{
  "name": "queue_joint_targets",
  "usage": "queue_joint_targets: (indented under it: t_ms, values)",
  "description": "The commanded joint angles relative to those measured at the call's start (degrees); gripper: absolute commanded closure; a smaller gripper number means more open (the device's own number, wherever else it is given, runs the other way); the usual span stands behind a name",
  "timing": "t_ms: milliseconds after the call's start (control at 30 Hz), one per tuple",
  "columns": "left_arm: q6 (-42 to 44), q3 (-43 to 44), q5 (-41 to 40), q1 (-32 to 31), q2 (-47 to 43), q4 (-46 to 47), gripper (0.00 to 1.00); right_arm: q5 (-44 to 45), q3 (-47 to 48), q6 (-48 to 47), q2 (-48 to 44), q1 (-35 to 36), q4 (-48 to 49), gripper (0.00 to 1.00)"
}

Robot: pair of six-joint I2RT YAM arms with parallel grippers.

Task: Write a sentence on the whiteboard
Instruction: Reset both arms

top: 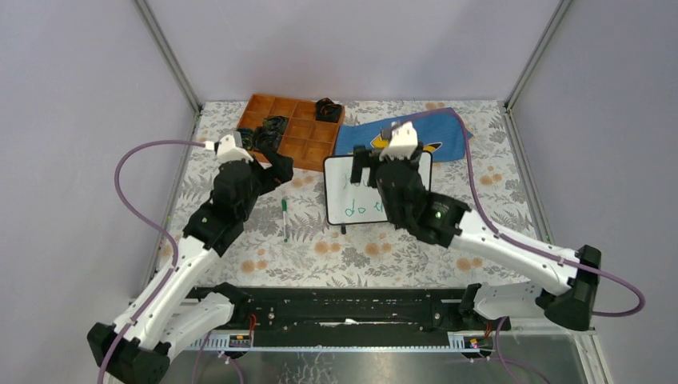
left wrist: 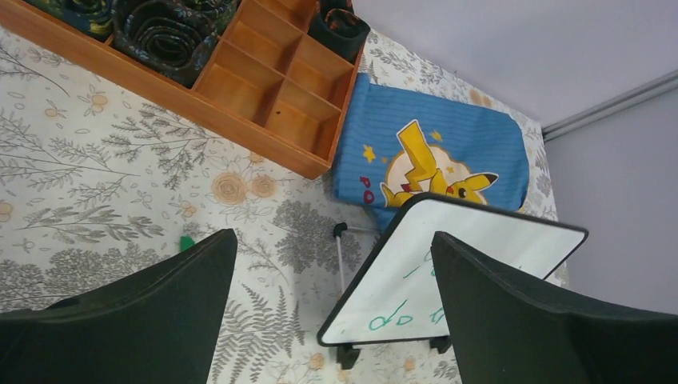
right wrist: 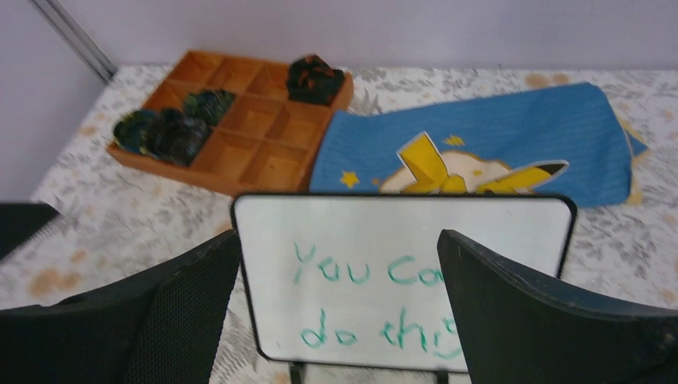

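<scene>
Whiteboard (top: 344, 192) was seen upright on table (top: 360, 248), just before blue cloth (top: 444, 136), green sentence (right wrist: 352, 272) written on it. Left gripper (left wrist: 332, 240) and right gripper (right wrist: 337, 236) were spread wide, nothing held.

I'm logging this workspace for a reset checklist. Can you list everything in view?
whiteboard: one, white with a black frame, standing mid-table
sentence: one, green, two lines on the whiteboard, partly hidden
cloth: one, blue with a yellow cartoon, behind the whiteboard
tray: one, orange-brown wood, far side, next to the cloth
rolls: about four, dark, in tray compartments
marker: one, white and green, lying left of the whiteboard
table: one, floral cover, under everything
left gripper: one, black, open and empty, above the table near the tray
right gripper: one, black, open and empty, facing the whiteboard
</scene>
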Motion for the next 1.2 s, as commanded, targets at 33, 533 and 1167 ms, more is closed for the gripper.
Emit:
queue_joint_targets:
  t_ms: [33, 533, 1167]
  values:
    - [-6.5, 9.1, -2.8, -0.2, 6.8, -5.5, 0.01, -9.6, 14.8, 3.2, 8.6, -8.0, -3.4, 0.0]
    - [5.2, 39.1, -8.4, -4.8, 24.0, -23.1, 0.01, -6.3, 39.2, 4.1, 11.6, -25.8, -13.7, 0.0]
    - [21.9, 63.1, 3.5, -8.1, 20.0, -7.3, 0.01, -8.3, 25.1, -46.8, -9.2, 11.2, 21.5, 0.0]
